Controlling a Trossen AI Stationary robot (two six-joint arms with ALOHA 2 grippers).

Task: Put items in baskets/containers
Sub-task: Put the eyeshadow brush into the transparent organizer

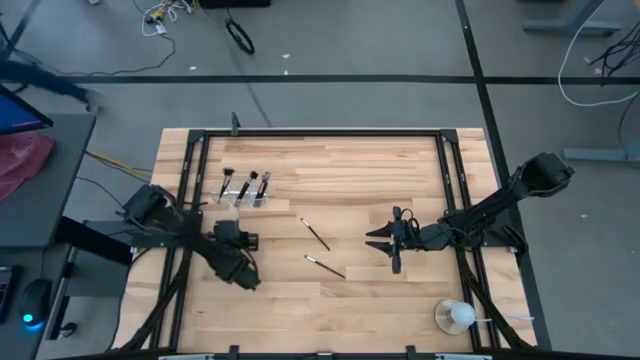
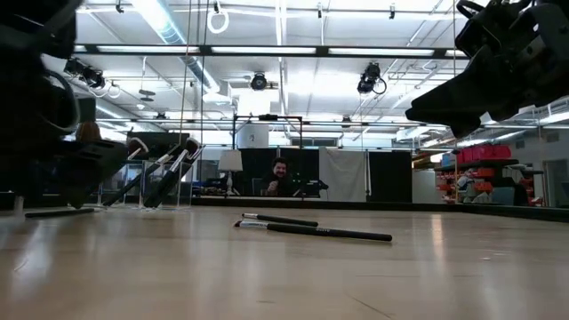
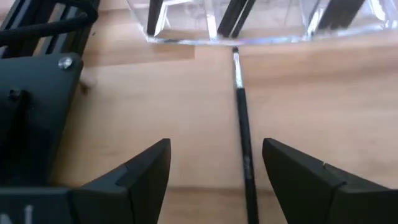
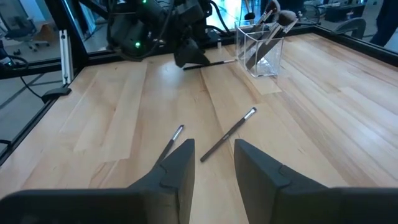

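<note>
Left claw is sitting spread low over the tabletop, a brush lying between its fingers, tip pointing at the clear holder just ahead. Right claw is hovering spread mid-table, two loose brushes lying between the arms. White ball is sitting near the right corner.

A white round object sat on a dish near the wooden table's front right corner. Cables lay on the grey floor beyond the table's far edge. In the low view, a person sat in the room behind the table, under ceiling lights.
</note>
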